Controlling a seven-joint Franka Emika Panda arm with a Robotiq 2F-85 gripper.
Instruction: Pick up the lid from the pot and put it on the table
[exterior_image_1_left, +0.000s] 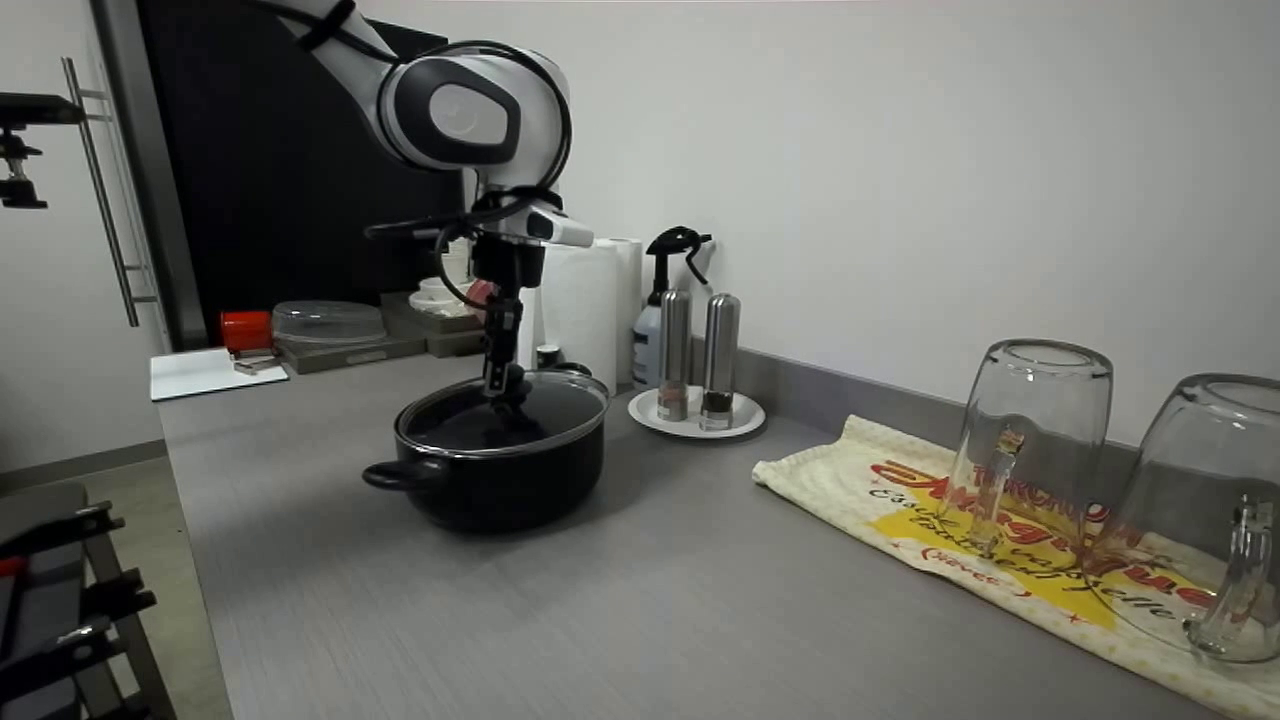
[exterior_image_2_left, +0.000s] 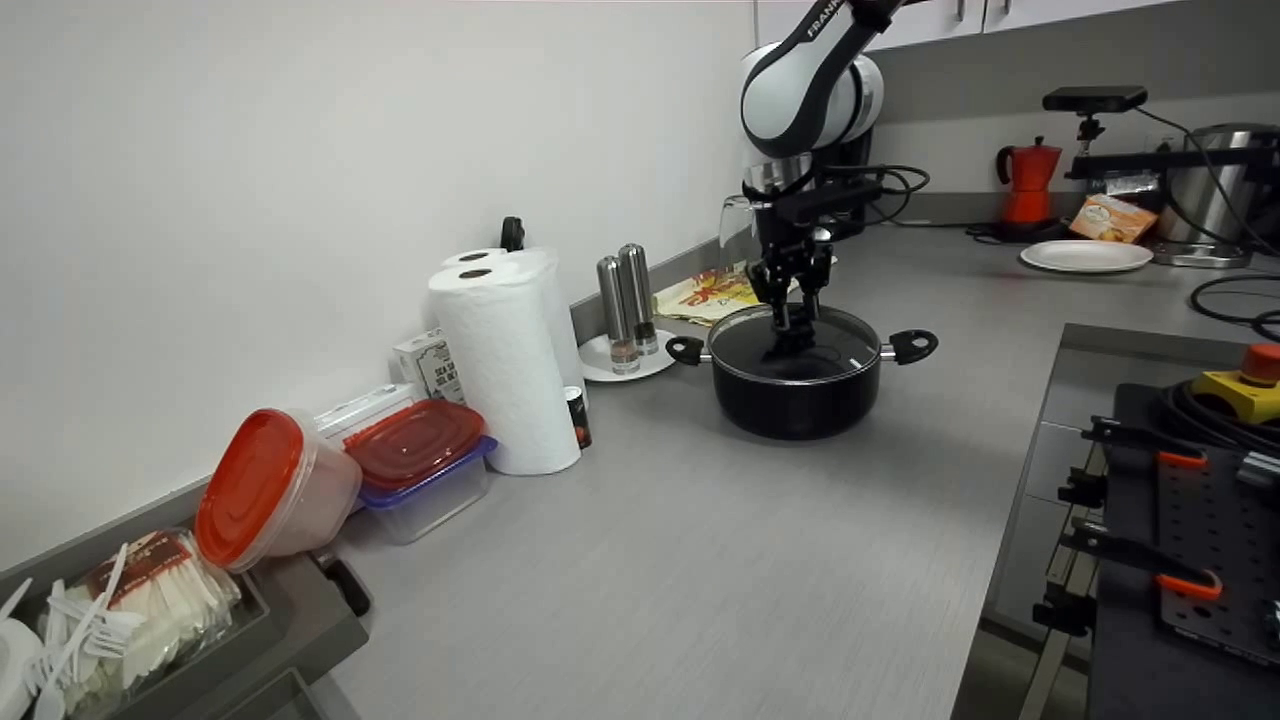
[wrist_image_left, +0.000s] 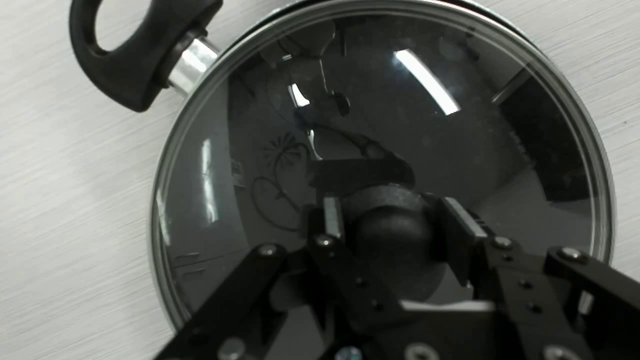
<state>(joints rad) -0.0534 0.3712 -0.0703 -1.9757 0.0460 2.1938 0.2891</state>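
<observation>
The black pot (exterior_image_1_left: 520, 490) stands on the grey table (exterior_image_1_left: 690, 600). It also shows in an exterior view (exterior_image_2_left: 797, 412). The see-through dark lid (exterior_image_1_left: 560, 405) sits level on the pot's rim; in the wrist view the lid (wrist_image_left: 475, 165) fills most of the picture. My gripper (exterior_image_1_left: 500, 390) points straight down over the lid's centre. In the wrist view my gripper (wrist_image_left: 392, 220) has a finger on each side of the black knob (wrist_image_left: 395, 235). The knob fills the space between the pads, so the gripper appears shut on it. The finger contact is dark.
Behind the pot are a white tray (exterior_image_1_left: 650, 410) with two metal mills and paper towel rolls (exterior_image_2_left: 510, 380). Upturned glasses (exterior_image_1_left: 1035, 450) stand on a patterned cloth (exterior_image_1_left: 850, 470). Plastic containers (exterior_image_2_left: 430, 490) and a cutlery tray (exterior_image_2_left: 250, 620) line the wall. A pot handle (wrist_image_left: 140, 65) sticks out.
</observation>
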